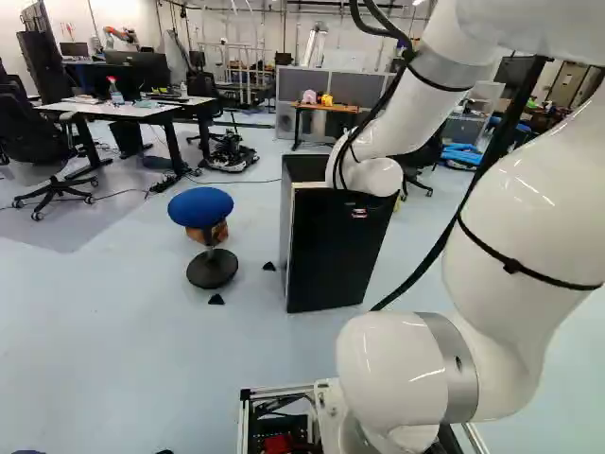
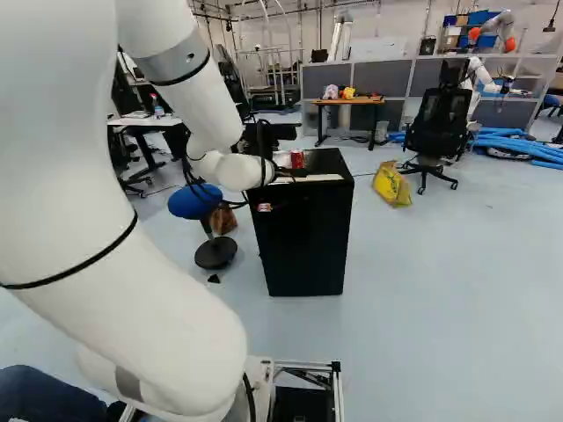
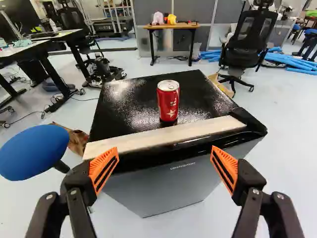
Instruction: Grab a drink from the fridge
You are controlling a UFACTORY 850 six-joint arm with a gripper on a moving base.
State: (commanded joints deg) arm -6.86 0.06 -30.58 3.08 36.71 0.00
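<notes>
In the wrist view my gripper (image 3: 164,151) stands open, its orange-padded fingers wide apart with nothing gripped between them. Ahead of it is the black fridge (image 3: 133,106), with a pale strip along the front edge of its top. A red drink can (image 3: 168,103) stands upright on that top, beyond the strip and apart from the fingers. The same fridge (image 2: 303,237) is beside the arm's wrist in the right base view, with the can (image 2: 297,159) on top. In the left base view the wrist covers part of the fridge (image 1: 331,246) and hides the can. The fridge's inside is not visible.
A blue stool (image 1: 200,207) stands left of the fridge in the left base view. A yellow bag (image 2: 391,184) and black office chair (image 2: 437,123) are to its right in the right base view. Beyond are desks, a wooden table (image 2: 347,101), blue tubes and another robot.
</notes>
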